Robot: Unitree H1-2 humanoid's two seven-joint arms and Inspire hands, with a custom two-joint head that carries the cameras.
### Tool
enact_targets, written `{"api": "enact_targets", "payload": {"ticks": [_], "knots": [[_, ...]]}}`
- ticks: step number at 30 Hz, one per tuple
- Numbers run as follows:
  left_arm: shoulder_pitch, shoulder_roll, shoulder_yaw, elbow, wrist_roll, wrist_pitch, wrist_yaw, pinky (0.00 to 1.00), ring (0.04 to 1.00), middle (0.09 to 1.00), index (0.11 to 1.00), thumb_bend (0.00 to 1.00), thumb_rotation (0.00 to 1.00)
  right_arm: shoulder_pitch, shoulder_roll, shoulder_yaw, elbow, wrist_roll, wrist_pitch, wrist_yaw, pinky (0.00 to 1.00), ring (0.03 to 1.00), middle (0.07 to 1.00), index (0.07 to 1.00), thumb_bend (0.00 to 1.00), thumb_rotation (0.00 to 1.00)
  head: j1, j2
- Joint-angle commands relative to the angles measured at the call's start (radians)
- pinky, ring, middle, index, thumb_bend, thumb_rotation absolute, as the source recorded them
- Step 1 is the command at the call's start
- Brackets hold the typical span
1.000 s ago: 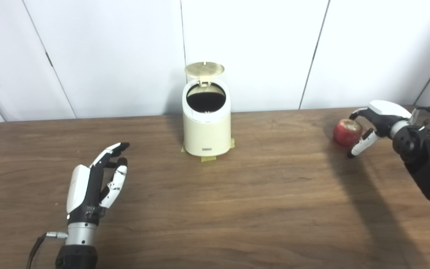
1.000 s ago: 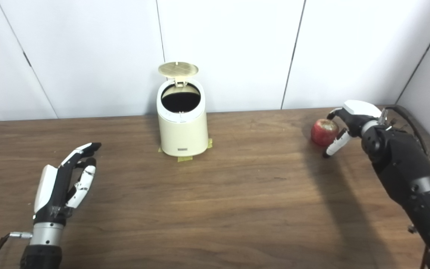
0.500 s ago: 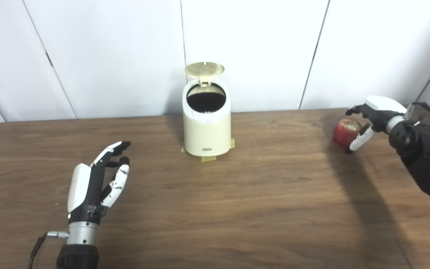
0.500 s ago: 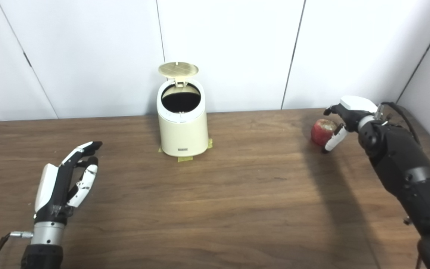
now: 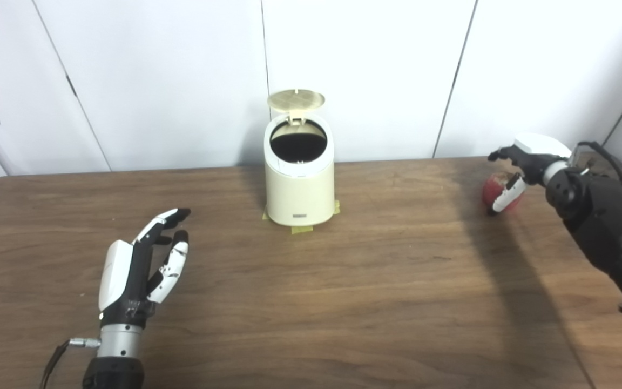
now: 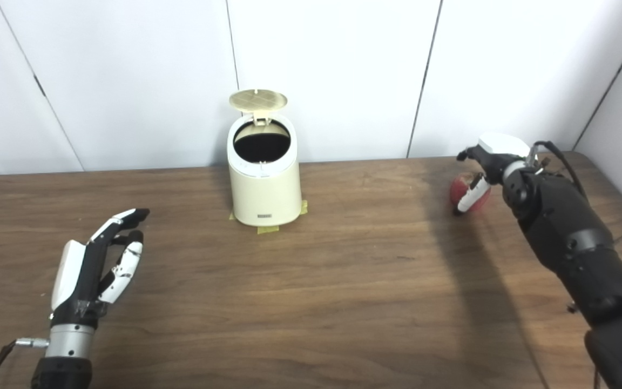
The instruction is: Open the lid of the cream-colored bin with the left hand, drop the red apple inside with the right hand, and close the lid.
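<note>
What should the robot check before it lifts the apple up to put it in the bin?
1. Lid up: ok, it stands open behind the bin's mouth.
2. Bin upright on the table: ok, with tape at its base.
3. Right hand around the apple: not yet, still open, fingers above, thumb in front.
4. Firm grip on the apple: not yet, the hand has not closed on it.
5. Left hand out of the way: ok, open and far from the bin.
6. Path from apple to bin: ok, nothing stands between them.
</note>
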Motion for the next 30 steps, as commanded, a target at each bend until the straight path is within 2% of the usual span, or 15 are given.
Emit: {"api": "enact_targets", "payload": {"ticks": [1, 4, 7, 11, 14, 16, 19, 24, 29, 30], "knots": [[-0.025, 0.008, 0.004, -0.024, 0.005, -0.025, 0.012, 0.7, 0.799, 0.797, 0.789, 0.24, 0.82, -0.053, -0.017, -0.014, -0.035, 0.017, -0.008, -0.007, 0.63, 0.816, 0.879, 0.842, 0.95, 0.17, -0.001, 0.0], [-0.024, 0.008, 0.004, -0.028, 0.007, -0.024, 0.011, 0.7, 0.8, 0.798, 0.788, 0.23, 0.81, -0.046, -0.013, -0.019, -0.053, 0.035, 0.0, 0.002, 0.6, 0.777, 0.868, 0.833, 0.93, 0.12, 0.0, 0.001], [-0.021, 0.007, 0.003, -0.035, 0.009, -0.021, 0.009, 0.7, 0.801, 0.799, 0.789, 0.23, 0.8, -0.048, -0.012, -0.02, -0.038, 0.051, -0.002, 0.005, 0.63, 0.789, 0.873, 0.832, 0.91, 0.09, 0.004, 0.004], [-0.019, 0.006, 0.003, -0.041, 0.015, -0.011, 0.007, 0.7, 0.804, 0.801, 0.791, 0.24, 0.81, -0.059, -0.011, 0.003, -0.01, 0.042, -0.011, 0.005, 0.66, 0.787, 0.842, 0.827, 0.91, 0.1, 0.005, 0.006], [-0.019, 0.005, 0.003, -0.043, 0.017, -0.014, 0.009, 0.7, 0.799, 0.798, 0.788, 0.24, 0.82, -0.061, -0.015, 0.013, -0.017, 0.043, -0.011, 0.021, 0.67, 0.801, 0.855, 0.812, 0.91, 0.1, 0.007, 0.006], [-0.019, 0.006, 0.004, -0.043, 0.016, -0.013, 0.008, 0.7, 0.801, 0.798, 0.791, 0.24, 0.82, -0.061, -0.018, 0.018, -0.027, 0.045, -0.006, 0.034, 0.63, 0.779, 0.845, 0.796, 0.91, 0.1, 0.007, 0.006], [-0.02, 0.006, 0.005, -0.041, 0.016, -0.013, 0.008, 0.7, 0.802, 0.801, 0.789, 0.24, 0.83, -0.069, -0.017, 0.017, 0.027, 0.062, -0.046, 0.017, 0.65, 0.792, 0.838, 0.779, 0.93, 0.09, 0.01, 0.005], [-0.018, 0.007, 0.005, -0.046, 0.02, -0.01, 0.008, 0.69, 0.801, 0.8, 0.788, 0.24, 0.83, -0.07, -0.02, 0.039, -0.014, 0.039, 0.017, 0.09, 0.64, 0.807, 0.842, 0.778, 0.91, 0.1, 0.011, 0.008], [-0.016, 0.004, 0.005, -0.048, 0.022, -0.019, 0.013, 0.69, 0.795, 0.795, 0.785, 0.23, 0.79, -0.08, -0.024, 0.071, -0.02, 0.006, 0.051, 0.134, 0.57, 0.752, 0.811, 0.782, 0.91, 0.12, 0.016, 0.011], [-0.015, 0.004, 0.005, -0.048, 0.024, -0.021, 0.015, 0.69, 0.792, 0.792, 0.783, 0.23, 0.78, -0.081, -0.024, 0.074, -0.019, 0.005, 0.059, 0.141, 0.54, 0.716, 0.793, 0.789, 0.91, 0.12, 0.016, 0.012]]}}
